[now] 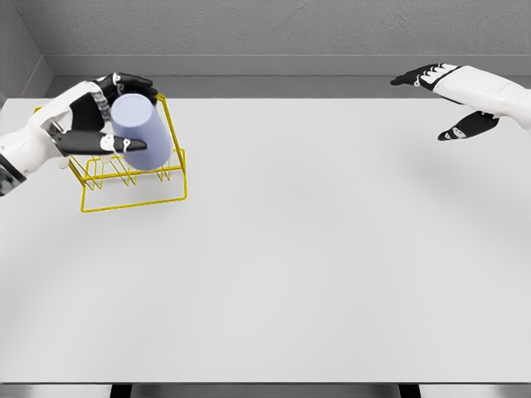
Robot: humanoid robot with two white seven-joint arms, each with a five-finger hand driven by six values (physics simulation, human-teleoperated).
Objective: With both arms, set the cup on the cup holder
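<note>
A broad white tabletop is carrying a yellow wire cup holder. Over that holder, the left hand is gripping a tilted pale lavender plastic cup. Far from the holder, the right hand is hovering with fingers spread, holding nothing.

one cup, one cup holder, two robot hands

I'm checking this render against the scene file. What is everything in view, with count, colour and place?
cup: one, pale lavender, tilted, far left, over the rack, in the left hand's grasp
cup holder: one, yellow wire rack, far left of the table
table: one, white, fills most of the view
left hand: one, white and black, far left, fingers around the cup
right hand: one, white and black, upper right, fingers spread, holding nothing
</note>
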